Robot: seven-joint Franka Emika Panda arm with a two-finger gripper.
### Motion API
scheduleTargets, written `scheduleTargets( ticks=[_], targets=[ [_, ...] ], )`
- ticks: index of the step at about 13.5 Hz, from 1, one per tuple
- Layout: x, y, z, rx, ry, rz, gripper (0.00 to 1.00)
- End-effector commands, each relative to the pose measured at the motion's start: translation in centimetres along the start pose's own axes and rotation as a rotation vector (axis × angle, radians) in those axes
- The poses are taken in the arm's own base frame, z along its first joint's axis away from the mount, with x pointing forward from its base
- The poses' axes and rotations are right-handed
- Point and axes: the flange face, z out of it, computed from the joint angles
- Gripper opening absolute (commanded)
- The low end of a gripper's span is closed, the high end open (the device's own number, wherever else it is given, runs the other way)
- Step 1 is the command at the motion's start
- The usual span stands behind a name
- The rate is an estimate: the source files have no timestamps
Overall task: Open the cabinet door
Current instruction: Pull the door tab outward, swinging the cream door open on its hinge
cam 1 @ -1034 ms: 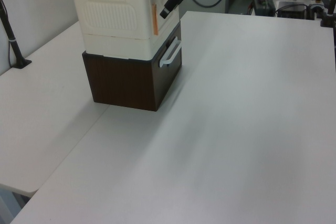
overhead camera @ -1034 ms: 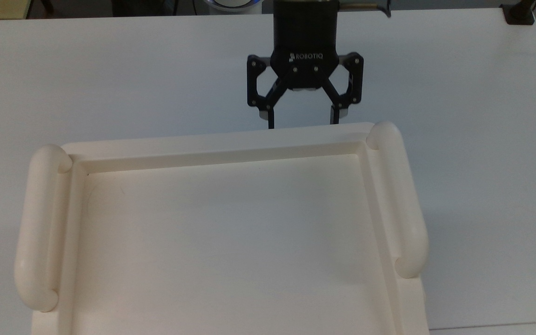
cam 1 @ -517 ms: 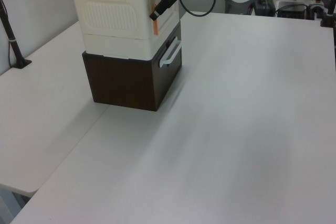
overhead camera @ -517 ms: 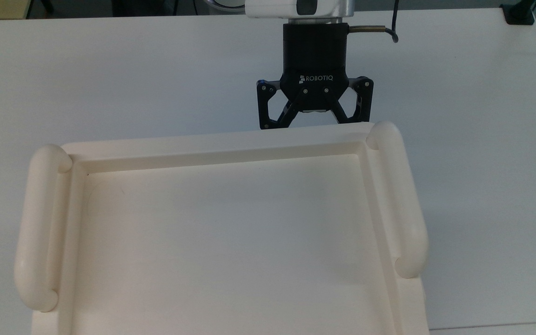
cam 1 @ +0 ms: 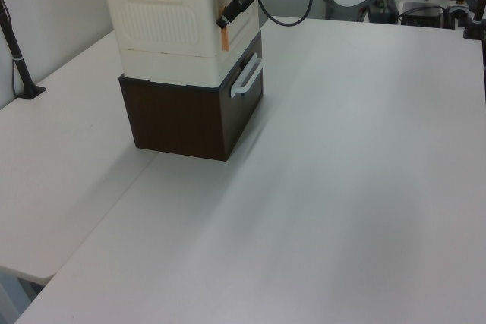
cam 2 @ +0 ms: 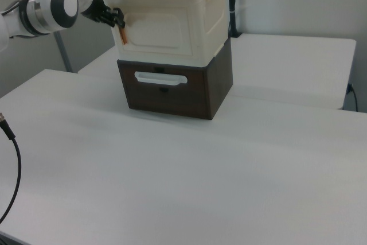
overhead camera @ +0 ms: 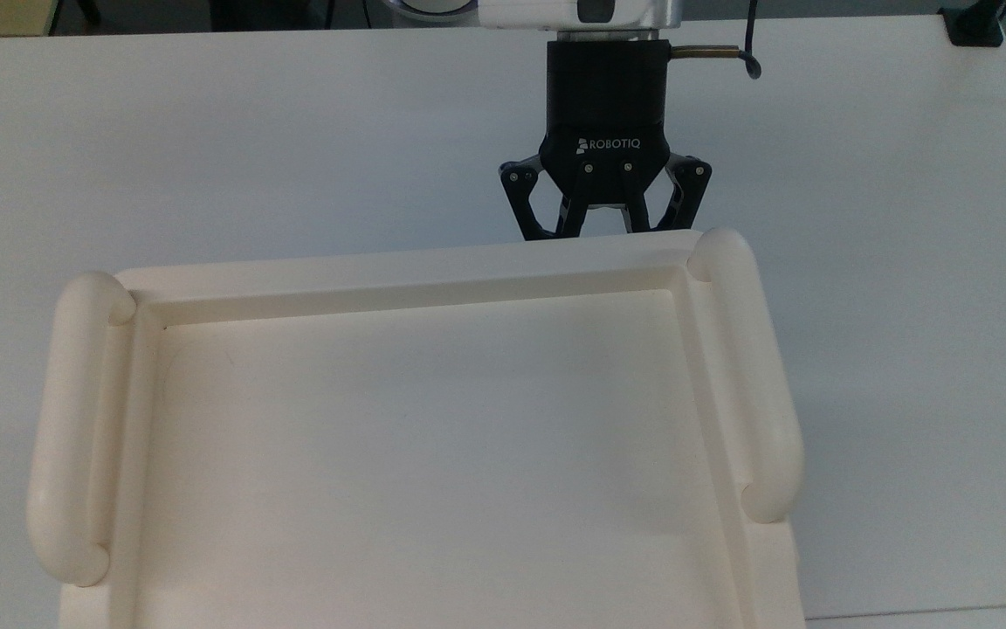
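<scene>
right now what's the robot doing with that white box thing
The arm has brought its gripper up to the front of the cream cabinet, at the orange handle on the edge of the cabinet door. The door looks closed, so opening has not started. The cabinet sits on a dark brown drawer unit on the white table.

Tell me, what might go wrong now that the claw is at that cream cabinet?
The claw sits at the orange handle on the cabinet door; a weak hold could slip off when it pulls. The cream cabinet merely stands on the brown drawer box, so pulling might drag or tip it.
</scene>
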Motion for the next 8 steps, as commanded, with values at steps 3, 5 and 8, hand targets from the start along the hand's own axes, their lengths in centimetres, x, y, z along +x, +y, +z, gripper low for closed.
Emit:
scheduleTargets(
  ticks=[3, 5, 8],
  targets=[
    [0.0, -1.6, 0.3, -0.01, 0.015, -0.006, 0.22],
    [0.0, -1.5, 0.3, -0.011, 0.013, -0.003, 0.2],
    [0.6, -0.4, -0.8, -0.02, 0.023, 0.0, 0.14]
  ],
)
